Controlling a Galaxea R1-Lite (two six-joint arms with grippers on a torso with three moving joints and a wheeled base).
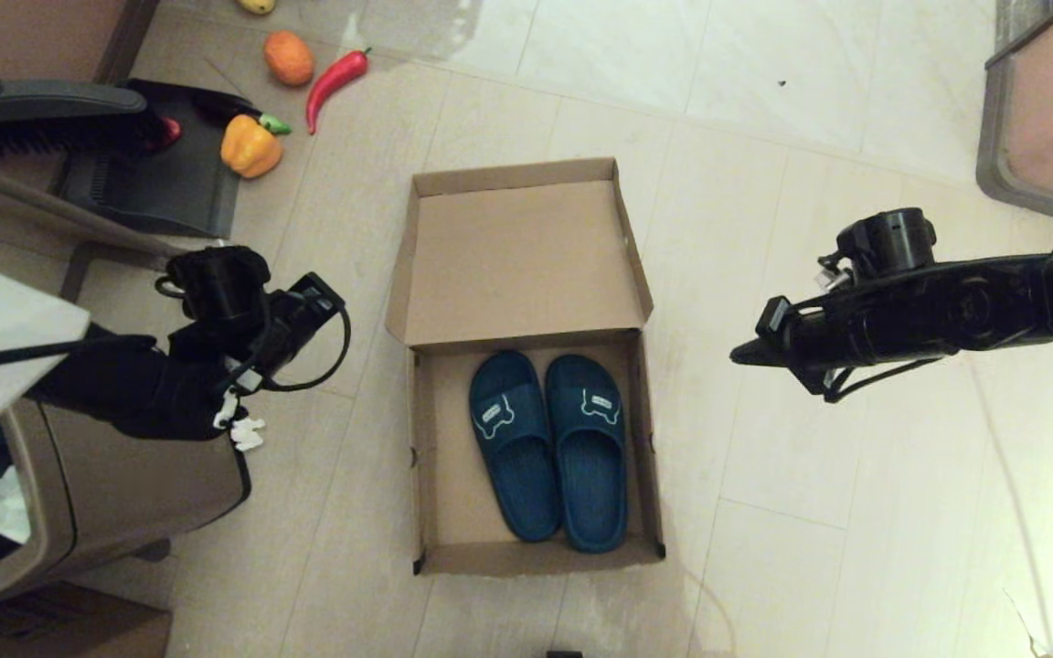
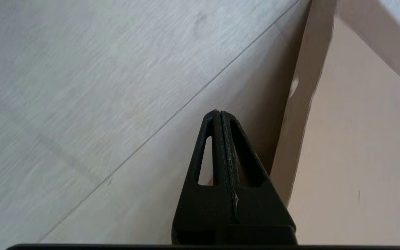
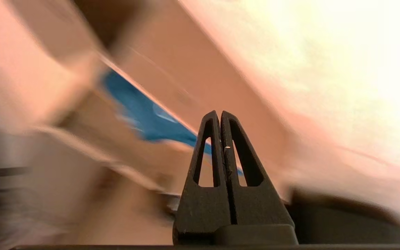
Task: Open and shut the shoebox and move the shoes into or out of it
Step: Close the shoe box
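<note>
The brown cardboard shoebox stands open on the floor in the middle of the head view, its lid folded back on the far side. Both dark teal shoes lie side by side inside, one on the left and the other on the right. My right gripper hovers shut and empty to the right of the box, pointing at it. The right wrist view shows a blurred shoe beyond that gripper. My left gripper is shut and empty over the floor, beside the box's left wall.
A brown trash bin stands at the near left under my left arm. A dark dustpan, a yellow pepper, an orange and a red chili lie at the far left. A grey-framed object is at the far right.
</note>
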